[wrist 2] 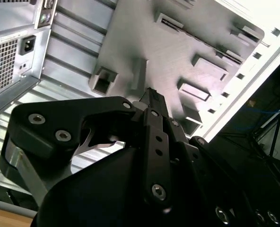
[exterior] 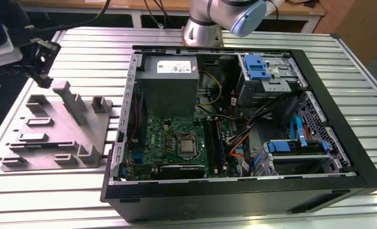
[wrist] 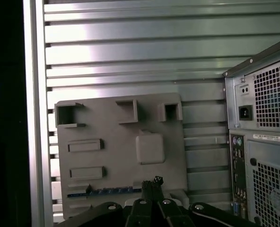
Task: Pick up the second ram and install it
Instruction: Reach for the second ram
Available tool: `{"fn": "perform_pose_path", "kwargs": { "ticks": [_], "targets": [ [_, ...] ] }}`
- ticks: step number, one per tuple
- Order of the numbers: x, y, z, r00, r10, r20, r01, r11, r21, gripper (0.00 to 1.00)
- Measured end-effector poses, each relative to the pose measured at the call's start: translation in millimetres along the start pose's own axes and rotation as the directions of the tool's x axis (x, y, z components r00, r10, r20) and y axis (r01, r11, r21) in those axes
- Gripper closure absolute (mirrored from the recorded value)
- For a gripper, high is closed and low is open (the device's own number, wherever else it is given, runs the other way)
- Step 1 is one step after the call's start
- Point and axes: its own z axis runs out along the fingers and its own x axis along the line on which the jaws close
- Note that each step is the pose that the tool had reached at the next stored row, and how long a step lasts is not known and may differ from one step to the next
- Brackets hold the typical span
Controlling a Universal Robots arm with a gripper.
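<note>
Second ram (wrist: 104, 191) lies lengthwise toward computer case (wrist: 265, 156).

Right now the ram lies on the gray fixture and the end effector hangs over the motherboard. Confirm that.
One part is wrong. The end effector hangs outside the case, by the fixture, not over the motherboard; the exterior view shows this. The ram does lie on the fixture, as the first wrist view shows.

Below the gripper (wrist: 152, 182), raised blocks (wrist: 149, 148) and a tall post (exterior: 68, 101) on the grey moulded fixture plate (wrist: 116, 163) narrow the way; the black open computer case (exterior: 239, 195) walls one side.
</note>
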Motion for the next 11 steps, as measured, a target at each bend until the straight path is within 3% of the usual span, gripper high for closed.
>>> {"fn": "perform_pose_path", "kwargs": {
  "ticks": [11],
  "targets": [
    [20.5,-11.3,12.8,1.0,0.0,0.0001,0.0,1.0,-0.0001,0.89]
  ]
}}
